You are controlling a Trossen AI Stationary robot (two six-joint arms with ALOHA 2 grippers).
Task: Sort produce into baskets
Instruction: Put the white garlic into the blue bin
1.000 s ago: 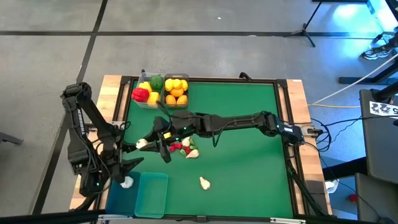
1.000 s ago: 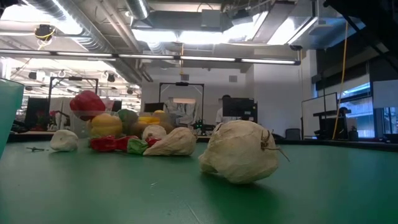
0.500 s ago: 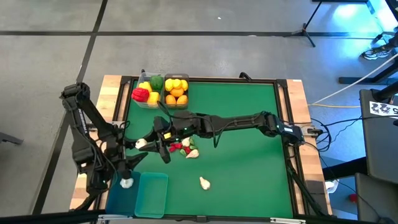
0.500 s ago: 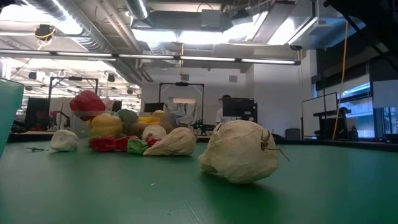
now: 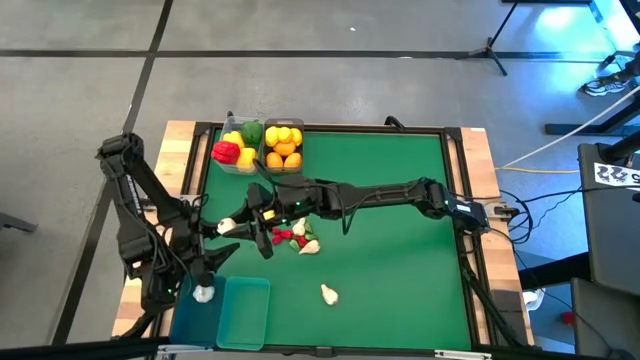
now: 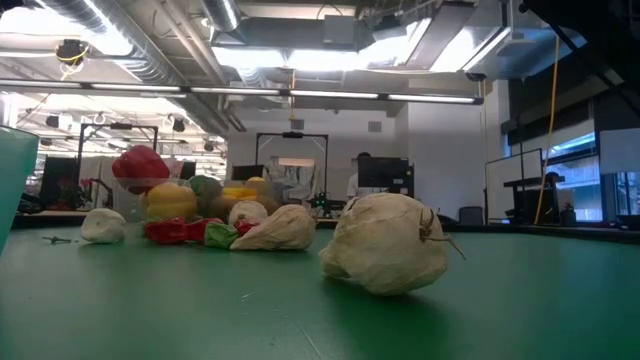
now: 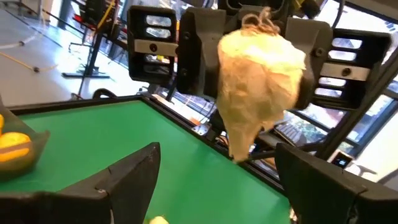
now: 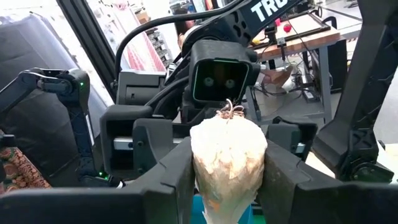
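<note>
My right gripper (image 5: pixel 236 226) reaches across to the table's left part and is shut on a white garlic bulb (image 5: pixel 228 226). The bulb also shows in the left wrist view (image 7: pixel 258 81). My left gripper (image 5: pixel 215 257) is open, just near-left of the bulb and facing it; its fingers (image 7: pixel 134 174) stand apart below the bulb without touching it. Two clear baskets at the far left hold peppers (image 5: pixel 238 146) and lemons with oranges (image 5: pixel 283 145). Two teal baskets (image 5: pixel 245 310) stand at the near left; a garlic bulb (image 5: pixel 204 293) lies in the left one. My right gripper pinches the garlic bulb by its two opposite sides (image 8: pixel 202 168) between its two fingers (image 8: pixel 171 180). The fingers come about level from the table's right. The bulb is lifted clear of the green table, its dry stem tip (image 8: pixel 229 111) sticking out beyond the fingers.
A small pile of red and green chilies and garlic (image 5: pixel 297 238) lies just right of the gripper, and one garlic bulb (image 5: pixel 329 293) lies alone nearer the front edge. The green mat's right half (image 5: pixel 400 270) is bare.
My right gripper has held the garlic bulb almost still. My left arm has shifted its pose, bringing its open gripper slightly closer to the bulb.
</note>
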